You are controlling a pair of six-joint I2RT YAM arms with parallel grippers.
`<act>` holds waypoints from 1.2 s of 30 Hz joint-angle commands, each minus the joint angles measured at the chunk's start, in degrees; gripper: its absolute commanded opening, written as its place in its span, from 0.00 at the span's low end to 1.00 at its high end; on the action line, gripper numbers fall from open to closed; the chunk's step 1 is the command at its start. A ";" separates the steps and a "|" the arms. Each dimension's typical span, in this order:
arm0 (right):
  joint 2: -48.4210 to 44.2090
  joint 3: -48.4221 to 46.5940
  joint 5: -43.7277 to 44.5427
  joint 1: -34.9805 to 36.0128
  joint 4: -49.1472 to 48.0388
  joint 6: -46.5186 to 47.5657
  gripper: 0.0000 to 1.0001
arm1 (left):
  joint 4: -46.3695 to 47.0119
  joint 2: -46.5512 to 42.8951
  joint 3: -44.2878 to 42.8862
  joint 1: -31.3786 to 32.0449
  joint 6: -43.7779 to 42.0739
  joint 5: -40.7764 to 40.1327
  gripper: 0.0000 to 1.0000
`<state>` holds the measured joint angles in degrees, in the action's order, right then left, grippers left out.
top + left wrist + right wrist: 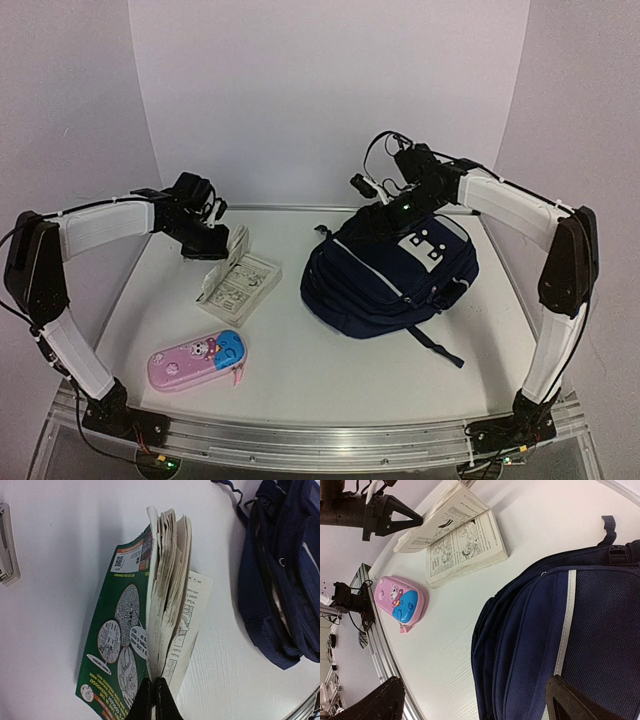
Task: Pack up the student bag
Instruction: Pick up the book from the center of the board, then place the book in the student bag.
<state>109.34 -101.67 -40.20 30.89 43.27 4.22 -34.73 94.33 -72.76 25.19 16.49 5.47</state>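
The student bag (390, 275) is a navy-blue backpack with pale stripes, lying right of the table's middle; it also fills the right wrist view (560, 630). Above its far left end hovers my right gripper (385, 215), its jaws spread wide with nothing between them and the bag's top below them (475, 702). A green-covered comic book (240, 285) lies half open on the left. My left gripper (154, 700) is shut on a sheaf of its pages (167, 580), which stand upright from the table. The bag's edge (285, 580) shows at the right of the left wrist view.
A pink-and-blue pencil case (198, 360) lies near the front left, also seen in the right wrist view (400, 602). The bag's dark strap (440, 345) trails toward the front. A metal rail (320, 435) runs along the near edge.
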 commanded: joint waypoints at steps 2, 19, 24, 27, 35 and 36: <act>0.45 -3.15 -1.12 -0.03 -0.79 -1.22 0.98 | 0.15 -6.19 -6.53 0.60 -0.06 3.83 0.00; -0.84 -3.89 -2.80 -2.80 -1.32 -3.60 0.98 | 0.03 -11.21 -14.90 3.10 -0.42 16.95 0.00; 0.75 -4.01 -6.27 -4.51 -2.52 -7.79 0.98 | 2.87 -13.16 -15.25 3.97 0.18 23.49 0.00; 0.88 -2.76 -8.41 -4.99 -4.50 -9.75 0.98 | 3.74 -13.23 -15.56 4.09 0.46 26.98 0.00; 1.78 4.59 -16.08 -10.66 -22.49 -34.19 0.98 | 8.05 -11.50 -14.10 6.99 -1.20 32.41 0.00; 1.76 7.17 -16.50 -10.71 -26.15 -38.12 0.98 | 8.31 -10.68 -14.32 7.16 -1.34 32.47 0.00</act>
<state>109.79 -100.86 -51.80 22.42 31.90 -15.99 -34.19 84.12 -84.29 31.34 16.41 33.67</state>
